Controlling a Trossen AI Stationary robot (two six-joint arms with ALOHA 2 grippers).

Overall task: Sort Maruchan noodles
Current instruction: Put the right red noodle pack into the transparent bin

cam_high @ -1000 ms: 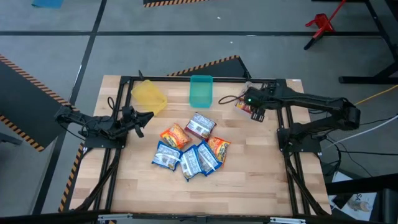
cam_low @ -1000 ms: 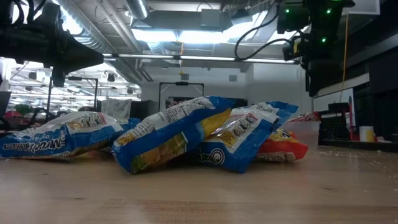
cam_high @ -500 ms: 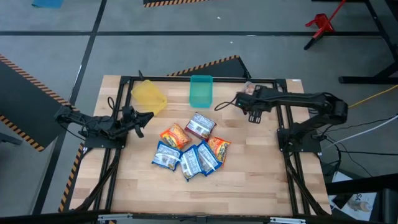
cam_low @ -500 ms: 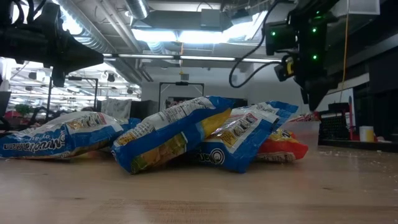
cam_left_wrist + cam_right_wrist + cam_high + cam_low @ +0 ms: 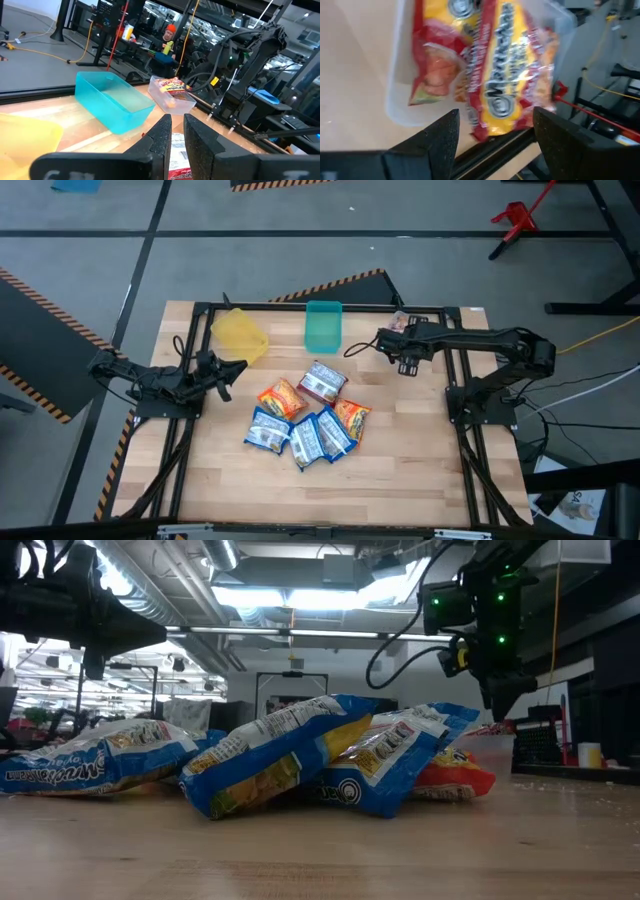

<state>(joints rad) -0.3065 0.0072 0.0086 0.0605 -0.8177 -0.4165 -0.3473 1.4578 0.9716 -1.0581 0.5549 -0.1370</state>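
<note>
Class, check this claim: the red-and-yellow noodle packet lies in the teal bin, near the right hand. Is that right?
Not quite. The red-and-yellow noodle packet lies in the clear bin, not the teal bin, which holds no packet. The left wrist view shows this; the right hand is near it.

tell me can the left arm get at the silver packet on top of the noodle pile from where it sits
Probably yes. The left gripper rests at the table's left side, and bare wood lies between it and the silver packet, which lies uncovered at the pile's far edge.
</note>
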